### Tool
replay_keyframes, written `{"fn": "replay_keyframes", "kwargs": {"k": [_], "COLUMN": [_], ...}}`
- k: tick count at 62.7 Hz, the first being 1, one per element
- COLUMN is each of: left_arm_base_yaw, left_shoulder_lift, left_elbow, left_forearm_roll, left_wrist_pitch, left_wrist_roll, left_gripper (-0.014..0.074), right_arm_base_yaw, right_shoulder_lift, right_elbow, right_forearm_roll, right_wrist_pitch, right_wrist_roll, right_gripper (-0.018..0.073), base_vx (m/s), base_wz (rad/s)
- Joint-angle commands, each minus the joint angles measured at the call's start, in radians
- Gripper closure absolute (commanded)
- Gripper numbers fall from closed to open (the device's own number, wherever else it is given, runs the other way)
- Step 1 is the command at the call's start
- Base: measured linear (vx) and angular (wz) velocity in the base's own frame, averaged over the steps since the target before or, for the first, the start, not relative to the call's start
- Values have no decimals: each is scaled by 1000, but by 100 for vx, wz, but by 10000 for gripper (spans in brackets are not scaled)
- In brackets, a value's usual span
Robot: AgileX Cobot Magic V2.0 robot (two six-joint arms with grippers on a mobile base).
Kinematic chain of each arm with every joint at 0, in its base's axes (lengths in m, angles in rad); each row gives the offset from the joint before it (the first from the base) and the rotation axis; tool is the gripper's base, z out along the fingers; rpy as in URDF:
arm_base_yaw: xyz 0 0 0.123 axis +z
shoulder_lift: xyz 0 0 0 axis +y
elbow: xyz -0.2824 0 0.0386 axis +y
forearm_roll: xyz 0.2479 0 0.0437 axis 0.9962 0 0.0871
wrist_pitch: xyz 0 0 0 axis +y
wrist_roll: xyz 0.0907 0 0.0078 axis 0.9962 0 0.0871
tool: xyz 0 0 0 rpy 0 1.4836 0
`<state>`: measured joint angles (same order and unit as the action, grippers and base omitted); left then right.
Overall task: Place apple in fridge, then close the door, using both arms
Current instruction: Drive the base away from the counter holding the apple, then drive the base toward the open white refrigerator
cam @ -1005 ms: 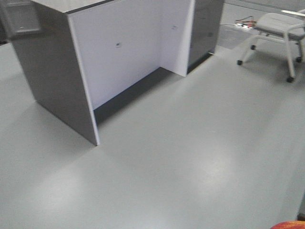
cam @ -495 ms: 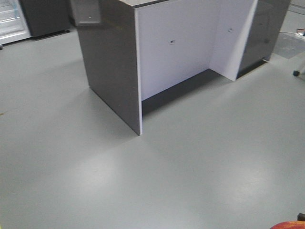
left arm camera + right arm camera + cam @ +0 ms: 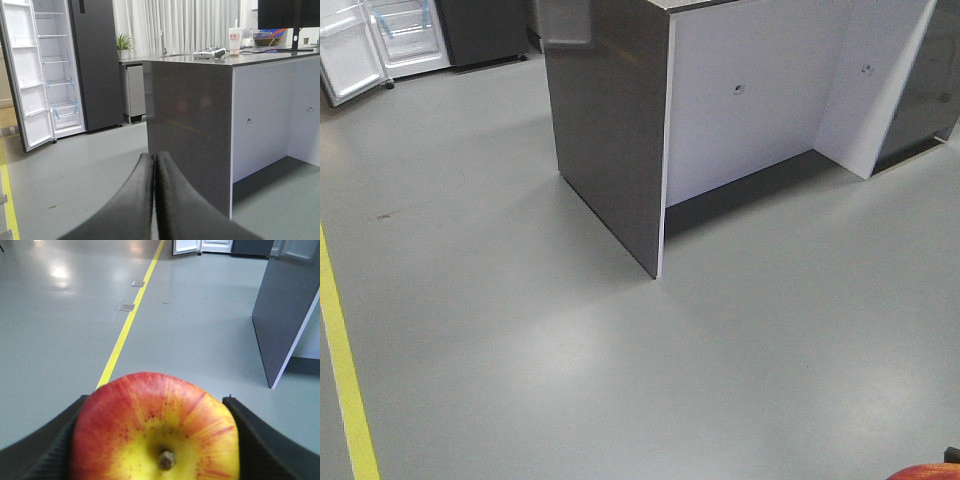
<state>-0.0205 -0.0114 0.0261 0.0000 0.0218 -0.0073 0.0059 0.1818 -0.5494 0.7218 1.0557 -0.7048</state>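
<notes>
So the right pincer squeezes the apple between its fingers, red with yellow round the stem; left pincer is pinched shut.

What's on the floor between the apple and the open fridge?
Right wrist view: grey floor from apple to fridge; a yellow line runs alongside, with two small metal plates beside it.

From above, my front camera looks down on the counter, my left wrist camera faces its dark end low and level, and my right wrist camera, tight over the apple, catches that end far right.
</notes>
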Motion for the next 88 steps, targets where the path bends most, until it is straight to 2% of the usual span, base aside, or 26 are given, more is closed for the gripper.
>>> {"fn": "replay_keyframes", "kwargs": {"k": [1, 44, 88], "left_arm_base_yaw": [1, 1, 1], "left_shoulder_lift": [-15, -15, -15], "left_elbow": [21, 21, 21], "left_forearm_roll": [0, 0, 0], "left_wrist_pitch": [-75, -75, -75], "left_wrist_roll": [-10, -10, -10], "left_gripper": [603, 603, 603], "right_arm_base_yaw": [-3, -3, -3], "right_shoulder_lift": [14, 14, 14], "right_elbow": [-23, -23, -23], "right_forearm_roll": [46, 46, 46], "right_wrist_pitch": [-54, -54, -54], "right_wrist_roll": [-3, -3, -3], "right_gripper": [193, 193, 193], "base_vx": [0, 5, 20], "base_wz": [6, 6, 16]}}
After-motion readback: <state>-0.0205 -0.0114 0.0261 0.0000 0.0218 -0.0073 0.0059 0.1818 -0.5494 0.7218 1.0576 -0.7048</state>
